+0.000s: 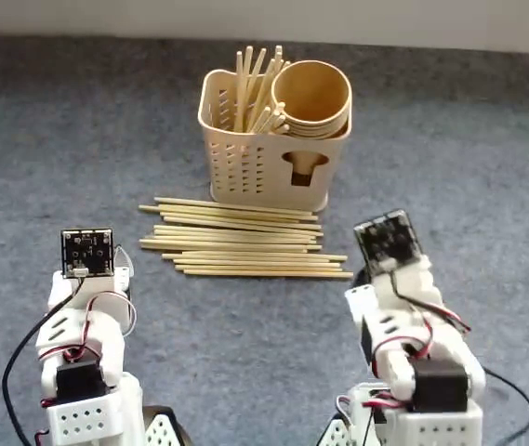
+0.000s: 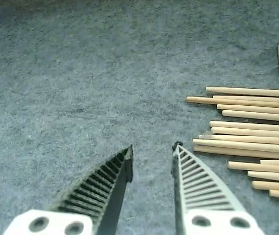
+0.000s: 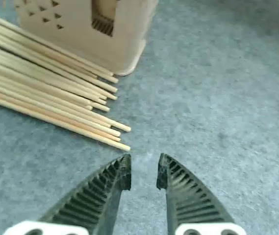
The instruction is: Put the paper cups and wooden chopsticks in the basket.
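Note:
A beige perforated basket (image 1: 273, 153) stands at the back middle of the grey carpet, holding stacked paper cups (image 1: 312, 98) and several upright chopsticks (image 1: 253, 88). Several more wooden chopsticks (image 1: 245, 240) lie in a flat pile just in front of it. My left gripper (image 2: 152, 155) hangs open and empty over bare carpet, beside the pile's ends (image 2: 242, 132). My right gripper (image 3: 143, 170) is open and empty too, just short of the pile's other ends (image 3: 56, 98), with the basket (image 3: 90, 24) beyond. In the high view the left arm (image 1: 87, 269) and right arm (image 1: 394, 279) sit at the front.
Grey carpet (image 1: 59, 139) covers the whole surface, with free room on both sides of the basket and pile. Red and black cables run along both arms.

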